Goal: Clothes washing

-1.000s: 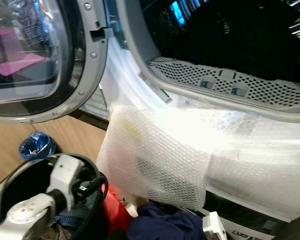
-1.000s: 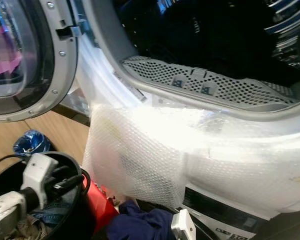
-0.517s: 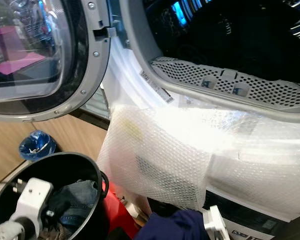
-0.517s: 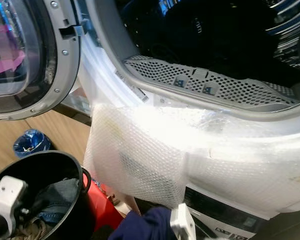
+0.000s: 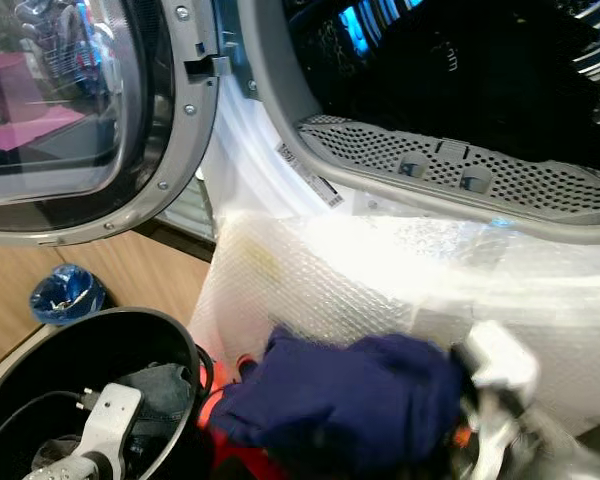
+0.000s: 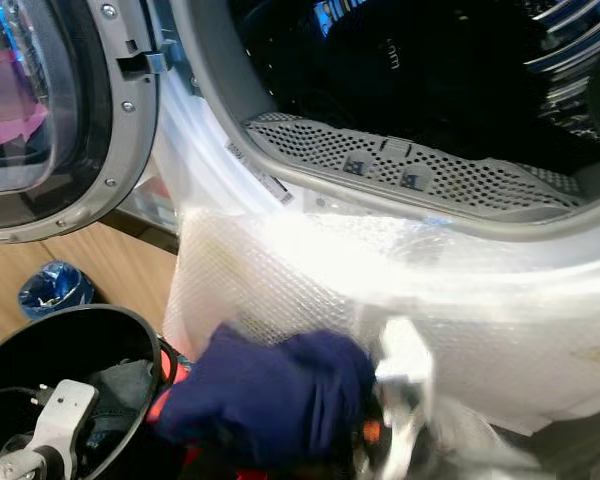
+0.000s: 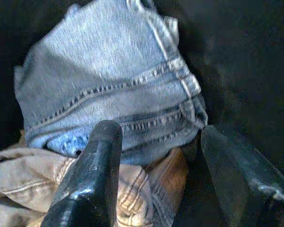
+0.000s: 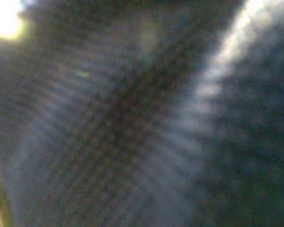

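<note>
The right gripper (image 5: 460, 420) carries a navy garment (image 5: 340, 395), bunched with its long axis running sideways below the washer drum (image 5: 460, 90); finger spread cannot be told. The left gripper (image 7: 154, 156), fingers apart and empty, hangs over jeans (image 7: 109, 90) in the bucket (image 5: 40, 350)

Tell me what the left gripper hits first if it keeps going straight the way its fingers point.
Most likely the folded blue jeans. The left gripper, fingers apart, points down into the black bucket, with the denim dead ahead between them and a tan garment just below it. Depth is hard to judge, so the gap stays uncertain.
</note>
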Controlling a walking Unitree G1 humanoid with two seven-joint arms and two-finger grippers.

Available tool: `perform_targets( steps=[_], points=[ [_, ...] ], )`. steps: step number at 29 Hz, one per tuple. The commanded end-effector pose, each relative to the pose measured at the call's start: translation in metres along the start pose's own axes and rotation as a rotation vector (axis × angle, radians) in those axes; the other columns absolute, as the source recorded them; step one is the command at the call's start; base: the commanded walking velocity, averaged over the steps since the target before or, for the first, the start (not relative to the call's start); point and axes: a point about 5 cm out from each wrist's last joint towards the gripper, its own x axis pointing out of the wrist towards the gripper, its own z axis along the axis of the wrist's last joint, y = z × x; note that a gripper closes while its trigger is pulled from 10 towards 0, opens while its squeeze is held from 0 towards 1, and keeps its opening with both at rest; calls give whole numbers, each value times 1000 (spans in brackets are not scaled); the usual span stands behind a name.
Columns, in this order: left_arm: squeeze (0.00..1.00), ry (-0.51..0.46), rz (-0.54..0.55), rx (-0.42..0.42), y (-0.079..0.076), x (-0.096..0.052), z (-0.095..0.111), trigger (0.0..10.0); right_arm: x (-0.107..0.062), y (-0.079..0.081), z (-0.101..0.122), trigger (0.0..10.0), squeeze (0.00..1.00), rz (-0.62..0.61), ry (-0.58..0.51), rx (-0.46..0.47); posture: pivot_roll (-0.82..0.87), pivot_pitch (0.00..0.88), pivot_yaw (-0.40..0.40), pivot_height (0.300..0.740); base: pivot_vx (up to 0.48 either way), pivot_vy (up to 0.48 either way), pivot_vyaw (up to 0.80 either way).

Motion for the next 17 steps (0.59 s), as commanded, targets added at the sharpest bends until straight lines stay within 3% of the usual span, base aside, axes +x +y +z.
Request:
perform_targets(
  steps=[1, 5, 6, 7, 10, 11, 12, 14, 17],
  points=[
    [0, 30, 0, 4, -1, 1, -8, 10000, 7, 2, 19, 0, 0, 46, -82, -18, -42, 67, 44, 740, 0, 0, 0],
    [0, 30, -1, 8, -4, 2, -9, 10000, 13, -12, 43, 0, 0, 50, -127, -78, -47, 63, 44, 740, 0, 0, 0],
    [0, 29, -7, 6, -6, 5, -9, 10000, 17, -26, 64, 0, 0, 31, -153, -117, -47, 64, 43, 740, 0, 0, 0],
    [0, 29, -7, 6, -6, 5, -9, 10000, 17, -26, 64, 0, 0, 31, -153, -117, -47, 64, 43, 740, 0, 0, 0],
    [0, 27, -12, 0, -10, 10, -10, 10000, 30, -68, 115, 0, 0, -59, -138, -256, -55, 61, 46, 740, 0, 0, 0],
    [0, 27, -12, 0, -10, 10, -10, 10000, 30, -68, 115, 0, 0, -59, -138, -256, -55, 61, 46, 740, 0, 0, 0],
    [0, 26, -16, -3, -12, 10, -10, 10000, 29, -84, 131, 0, 0, -95, -129, -298, -49, 61, 40, 740, 0, 0, 0],
    [0, 24, -18, -4, -14, 11, -9, 10000, 28, -91, 139, 0, 0, -113, -131, -310, -49, 61, 40, 740, 0, 0, 0],
    [0, 11, -21, -22, -20, 12, -9, 10000, 24, -120, 181, 0, 0, -277, -202, -385, -32, 60, 23, 740, 0, 0, 0]
  ],
)
